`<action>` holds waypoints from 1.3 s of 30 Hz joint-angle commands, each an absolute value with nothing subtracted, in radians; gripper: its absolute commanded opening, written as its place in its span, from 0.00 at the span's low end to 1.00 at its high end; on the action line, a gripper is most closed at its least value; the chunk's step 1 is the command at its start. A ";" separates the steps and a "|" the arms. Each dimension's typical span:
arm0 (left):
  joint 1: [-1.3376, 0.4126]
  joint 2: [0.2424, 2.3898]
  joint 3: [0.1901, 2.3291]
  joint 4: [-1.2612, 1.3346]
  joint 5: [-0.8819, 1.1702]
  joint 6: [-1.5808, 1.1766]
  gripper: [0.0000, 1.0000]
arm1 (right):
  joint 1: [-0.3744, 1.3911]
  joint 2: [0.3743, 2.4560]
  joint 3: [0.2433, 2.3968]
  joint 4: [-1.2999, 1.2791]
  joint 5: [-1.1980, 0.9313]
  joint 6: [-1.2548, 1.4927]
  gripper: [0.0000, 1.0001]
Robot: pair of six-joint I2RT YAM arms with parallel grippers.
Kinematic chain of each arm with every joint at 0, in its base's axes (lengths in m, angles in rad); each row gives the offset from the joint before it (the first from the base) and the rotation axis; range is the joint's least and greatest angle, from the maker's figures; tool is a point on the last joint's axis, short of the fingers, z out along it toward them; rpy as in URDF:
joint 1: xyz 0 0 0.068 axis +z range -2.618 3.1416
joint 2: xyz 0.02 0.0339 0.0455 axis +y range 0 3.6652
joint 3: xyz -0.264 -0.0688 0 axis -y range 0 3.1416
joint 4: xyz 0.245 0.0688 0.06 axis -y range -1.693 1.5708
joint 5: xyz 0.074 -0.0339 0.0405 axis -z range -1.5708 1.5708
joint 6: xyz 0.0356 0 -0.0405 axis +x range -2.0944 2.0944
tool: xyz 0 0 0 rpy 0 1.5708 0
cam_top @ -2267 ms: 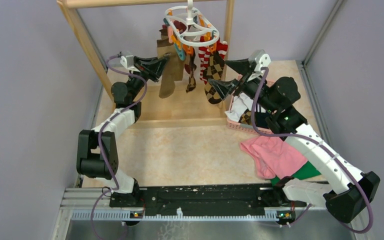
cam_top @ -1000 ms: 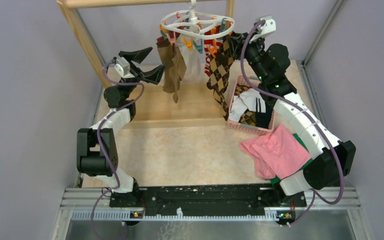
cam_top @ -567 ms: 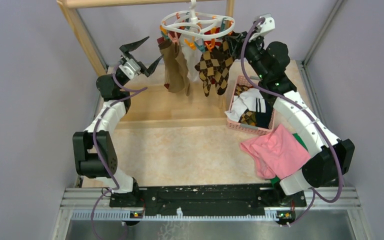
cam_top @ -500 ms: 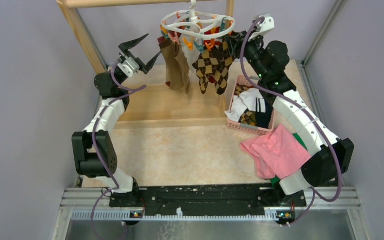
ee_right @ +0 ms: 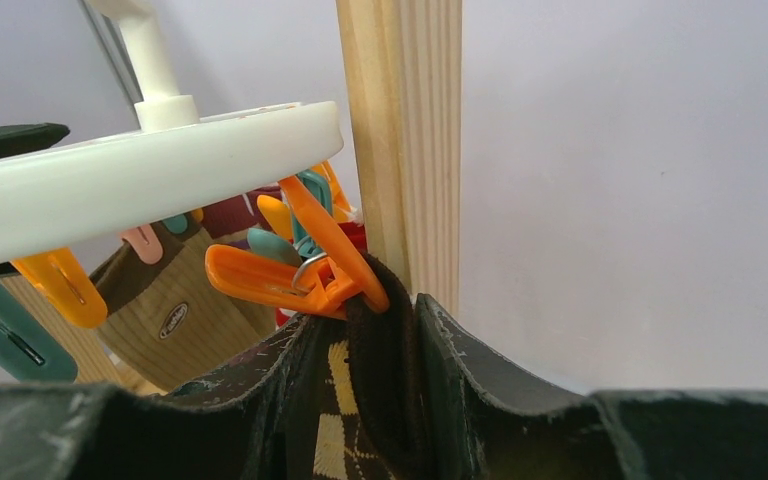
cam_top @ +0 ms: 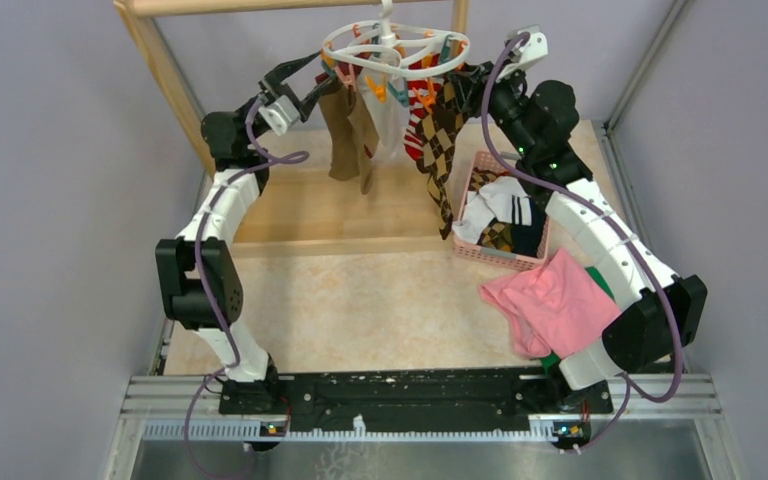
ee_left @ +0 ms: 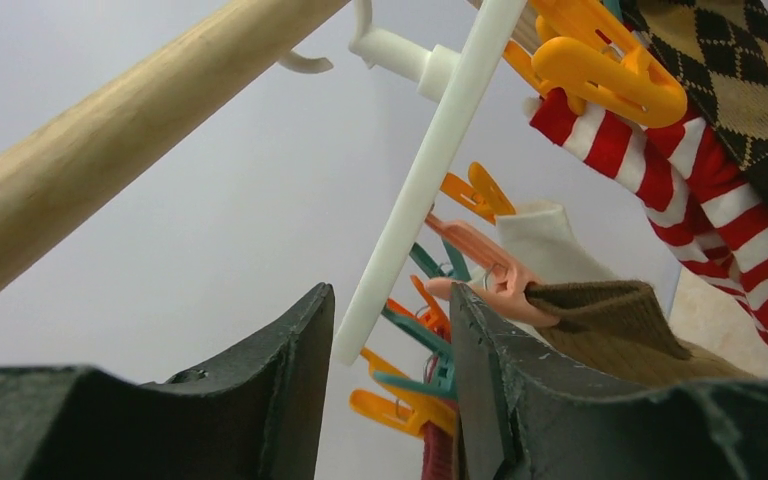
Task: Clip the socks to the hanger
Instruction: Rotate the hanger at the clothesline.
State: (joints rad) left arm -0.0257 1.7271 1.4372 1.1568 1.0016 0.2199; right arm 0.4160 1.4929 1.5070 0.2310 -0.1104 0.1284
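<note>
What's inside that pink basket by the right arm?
The pink basket holds a heap of socks: a white sock, an argyle sock and a dark sock show. Whatever lies beneath them is covered, and the right arm hides part of the basket.

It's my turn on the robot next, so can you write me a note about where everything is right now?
Left end effector: open, straddling the rim of the hanger.
Right end effector: shut on the argyle sock, cuff raised to an orange clip; whether the clip grips it, I cannot tell.
Done: a brown sock and a striped sock hang clipped.
Left: clip the argyle one, then the socks in the pink basket.
</note>
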 commanded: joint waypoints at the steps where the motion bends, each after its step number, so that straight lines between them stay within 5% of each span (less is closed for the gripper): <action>1: -0.056 1.748 1.529 1.096 1.013 0.355 0.50 | 0.408 1.490 1.557 0.255 -0.134 0.143 0.37; 23: -0.113 1.798 1.677 0.780 1.006 0.640 0.35 | 0.407 1.499 1.561 0.261 -0.152 0.149 0.36; 33: -0.120 1.760 1.675 0.753 0.961 0.702 0.00 | 0.408 1.502 1.574 0.250 -0.173 0.152 0.36; 39: -0.126 1.693 1.639 0.724 0.885 0.817 0.00 | 0.408 1.510 1.589 0.238 -0.207 0.167 0.39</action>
